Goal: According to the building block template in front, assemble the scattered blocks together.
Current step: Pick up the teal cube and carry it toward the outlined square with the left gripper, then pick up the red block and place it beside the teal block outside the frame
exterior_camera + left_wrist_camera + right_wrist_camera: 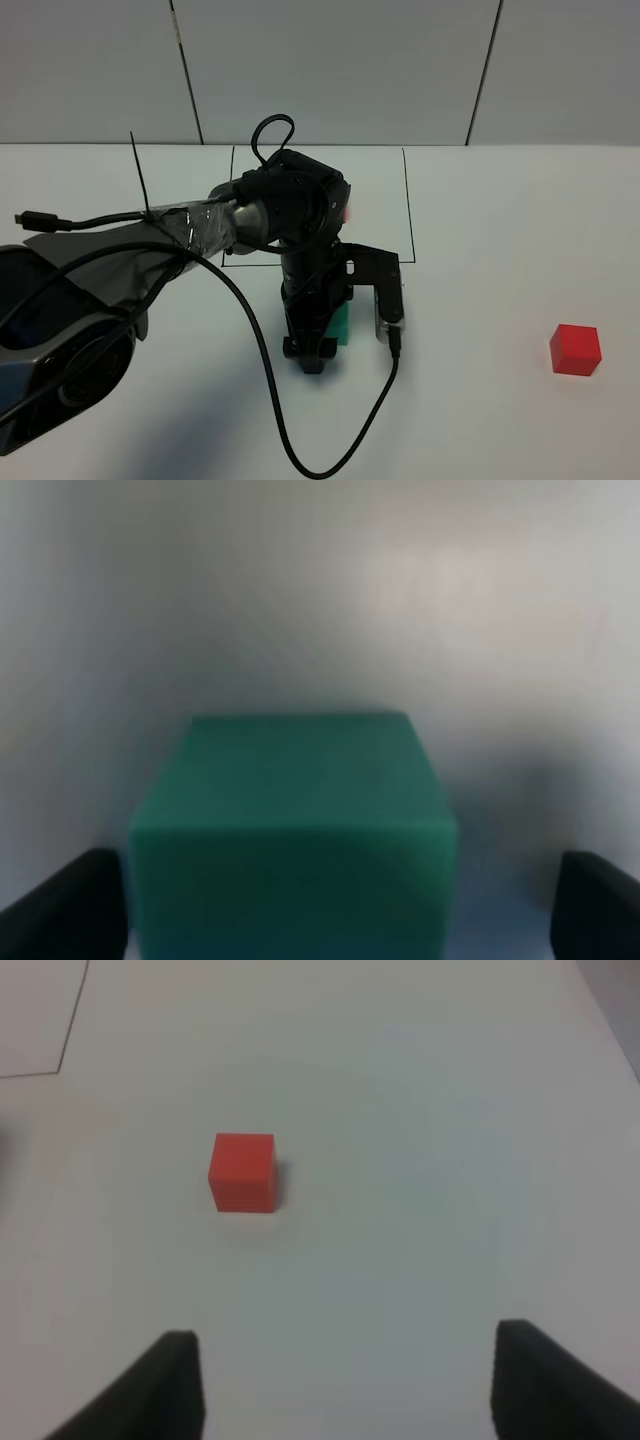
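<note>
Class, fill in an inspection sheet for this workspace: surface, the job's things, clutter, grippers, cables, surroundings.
Surface: white table with a black drawn frame.
Job's things: teal cube within the left gripper, outside the frame; red cube alone on the right; template mostly hidden by the left arm, only a reddish edge shows.
Clutter: nothing seen.
Grippers: left gripper open around the teal cube; right gripper open and empty, the red cube ahead of it.
Cables: black cable loops over the table from the left arm.
Surroundings: grey panelled wall.
</note>
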